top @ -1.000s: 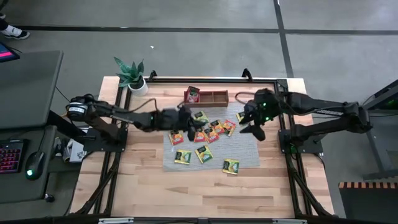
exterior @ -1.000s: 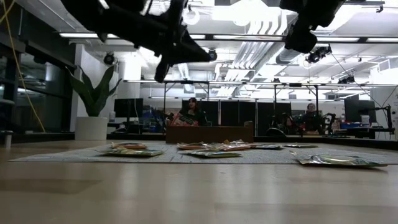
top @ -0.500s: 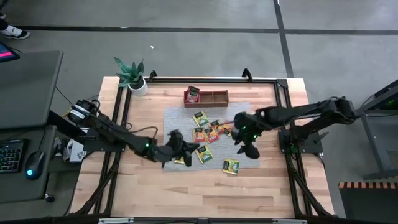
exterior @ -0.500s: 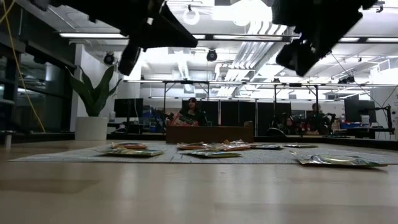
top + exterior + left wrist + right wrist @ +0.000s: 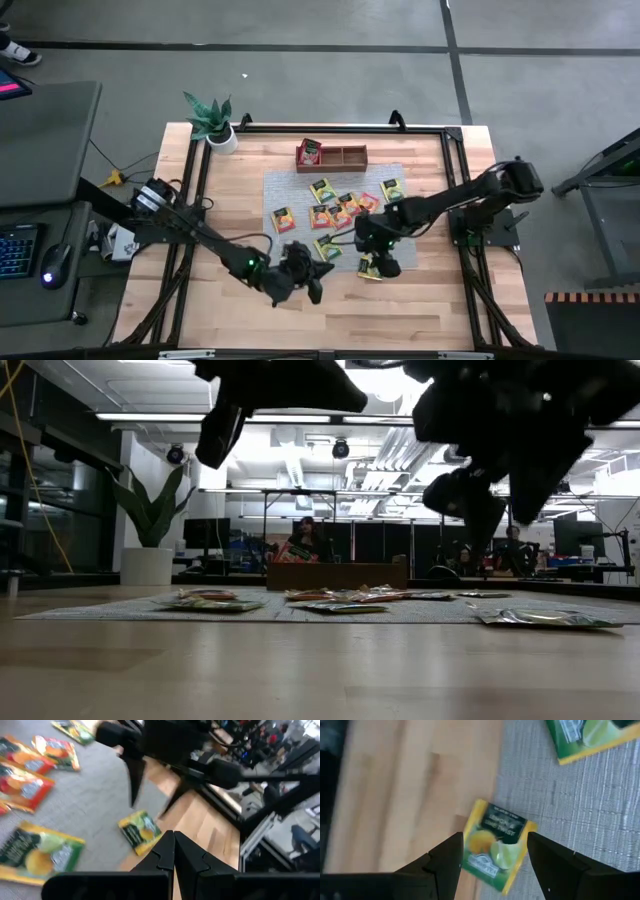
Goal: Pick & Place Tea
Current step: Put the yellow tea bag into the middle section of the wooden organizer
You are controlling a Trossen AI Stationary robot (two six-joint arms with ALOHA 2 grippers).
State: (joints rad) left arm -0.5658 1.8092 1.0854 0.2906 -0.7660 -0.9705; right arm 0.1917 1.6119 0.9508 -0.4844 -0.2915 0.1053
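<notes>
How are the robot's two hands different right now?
The left hand is shut with nothing in it; the right hand is open. The left hand hangs over bare wood at the table's front; the right hand hangs over a yellow-green tea sachet at the mat's edge. Both are dark with two fingers.

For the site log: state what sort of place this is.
Probably a robotics lab or workshop: a framed wooden table on a concrete floor, a desk with keyboard beside it, and workstations with monitors under exposed ceiling ducts.
</notes>
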